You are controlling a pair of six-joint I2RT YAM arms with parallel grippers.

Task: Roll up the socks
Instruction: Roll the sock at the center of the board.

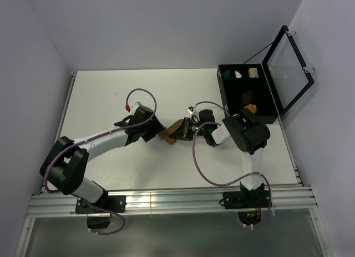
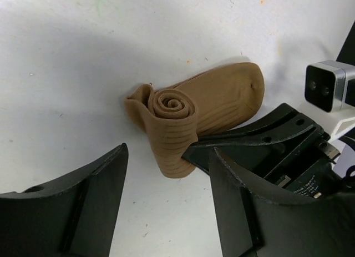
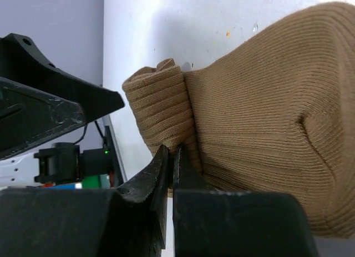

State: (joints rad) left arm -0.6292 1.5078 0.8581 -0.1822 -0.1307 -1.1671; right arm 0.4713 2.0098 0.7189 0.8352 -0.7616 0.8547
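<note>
Left gripper (image 2: 167, 160) wide open, empty, just left of half-rolled tan sock (image 2: 222, 101). Right gripper (image 3: 172, 155) closed, tips touching sock roll; pinch unclear.

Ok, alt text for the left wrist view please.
A tan sock, partly rolled into a spiral, lies on the white table. The left gripper, open, frames it from below; the right gripper, closed, sits against the roll.

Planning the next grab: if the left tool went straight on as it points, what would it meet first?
Probably the rolled end of the tan sock, though depth is unclear.
</note>
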